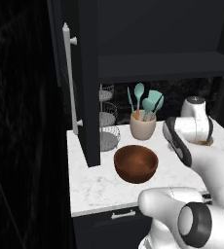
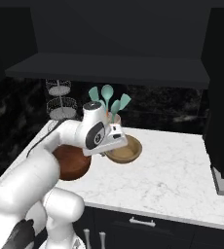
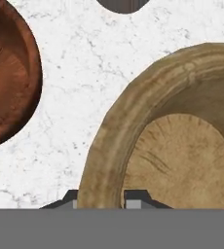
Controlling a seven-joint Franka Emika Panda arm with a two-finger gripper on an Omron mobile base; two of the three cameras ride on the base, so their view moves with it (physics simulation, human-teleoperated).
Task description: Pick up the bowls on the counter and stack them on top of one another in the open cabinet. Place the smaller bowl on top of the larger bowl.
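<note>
In the hand view we see our hand (image 3: 100,197) clamped on the rim of the smaller tan bowl (image 3: 182,146), one finger on each side of its wall at the bottom of the frame. In the right base view that bowl sits on the white marble desk (image 2: 172,170) at centre frame, with the larger reddish-brown bowl (image 2: 72,163) close by to its left. The beige cup of teal utensils (image 1: 143,124) stands behind it.
</note>
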